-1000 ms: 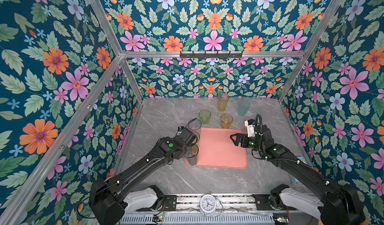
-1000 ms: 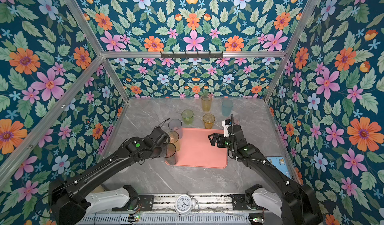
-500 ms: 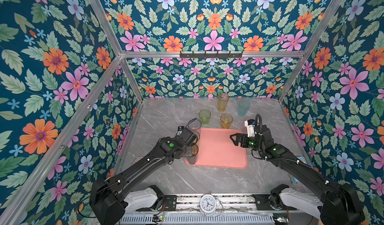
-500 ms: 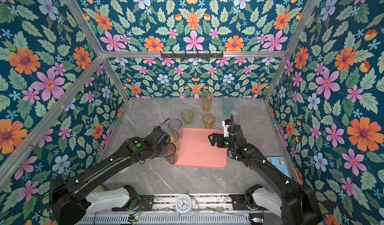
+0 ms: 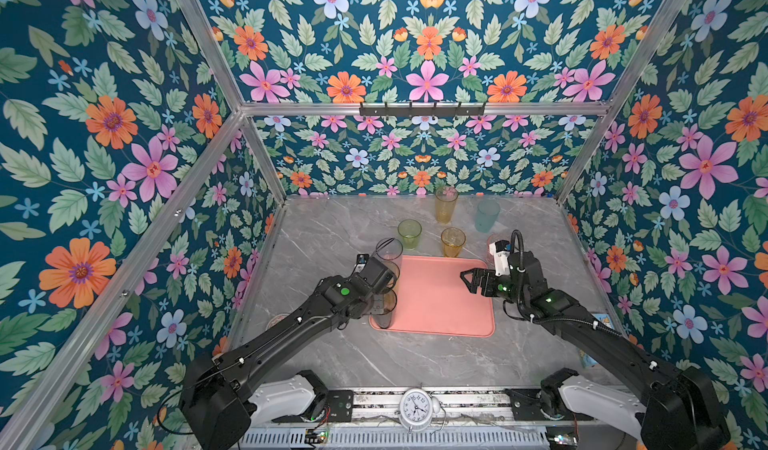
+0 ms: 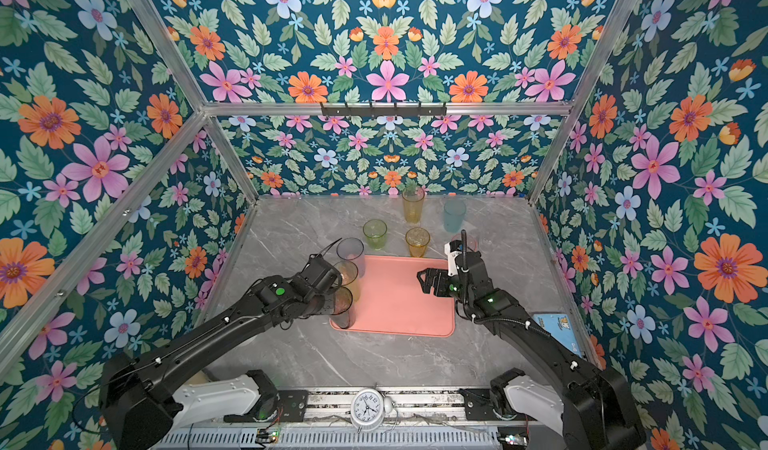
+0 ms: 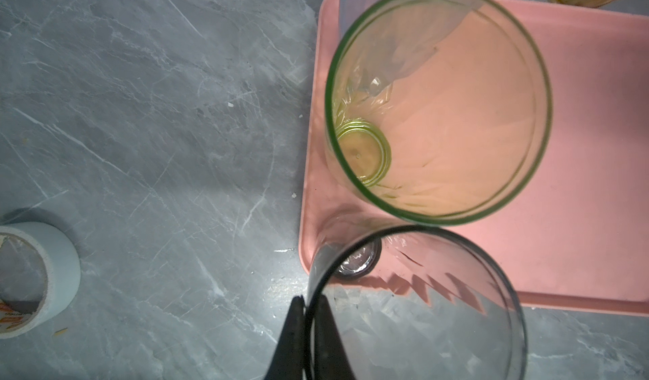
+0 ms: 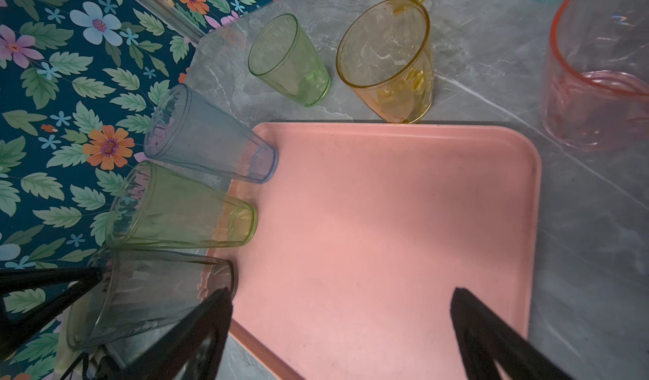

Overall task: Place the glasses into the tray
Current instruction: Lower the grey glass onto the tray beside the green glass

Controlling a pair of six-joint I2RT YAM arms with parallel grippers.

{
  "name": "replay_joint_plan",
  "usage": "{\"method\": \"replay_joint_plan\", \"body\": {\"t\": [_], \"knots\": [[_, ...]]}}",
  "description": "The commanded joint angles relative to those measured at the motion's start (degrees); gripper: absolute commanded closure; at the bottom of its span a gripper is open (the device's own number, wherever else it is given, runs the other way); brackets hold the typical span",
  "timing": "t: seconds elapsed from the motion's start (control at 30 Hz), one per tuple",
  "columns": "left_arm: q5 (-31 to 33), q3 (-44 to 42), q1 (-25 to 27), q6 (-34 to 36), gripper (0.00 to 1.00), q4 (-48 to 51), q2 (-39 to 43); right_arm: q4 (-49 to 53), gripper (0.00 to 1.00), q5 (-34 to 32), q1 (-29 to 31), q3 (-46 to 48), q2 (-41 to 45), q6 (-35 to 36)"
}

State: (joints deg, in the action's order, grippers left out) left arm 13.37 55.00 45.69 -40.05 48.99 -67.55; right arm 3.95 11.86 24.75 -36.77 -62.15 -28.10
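At the near-left tray [image 5: 440,302] corner, the left end effector [image 7: 309,301] clamps the grey glass [image 7: 414,308] rim; settle it upright, clear of the green glass [image 7: 435,104], then release. Meanwhile the right end effector [image 8: 340,290] hovers, jaws apart.

Dark teal wallpaper with pink and orange flowers [image 5: 124,136] wraps every wall, silver aluminium frame bars [image 5: 291,109] along the corners, a black hook rail [image 5: 422,110] on the back bar, and below, a grey marble-patterned desk [image 5: 332,227], white alarm clock [image 5: 417,404] at its near edge.
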Motion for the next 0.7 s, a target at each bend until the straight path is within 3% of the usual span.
{"method": "replay_joint_plan", "body": {"t": [0.0,0.23,0.67], "knots": [[0.1,-0.4,-0.1,0.4,1.00,-2.0,0.0,-0.9,0.02,-0.3,0.0,0.1,0.3,0.0],[0.0,-0.8,-0.1,0.3,1.00,-1.9,-0.3,-1.0,0.02,-0.3,0.0,0.4,0.3,0.0],[-0.8,-0.1,0.0,0.1,0.72,-1.7,0.5,-0.9,0.02,-0.4,0.0,0.6,0.4,0.0]]}}
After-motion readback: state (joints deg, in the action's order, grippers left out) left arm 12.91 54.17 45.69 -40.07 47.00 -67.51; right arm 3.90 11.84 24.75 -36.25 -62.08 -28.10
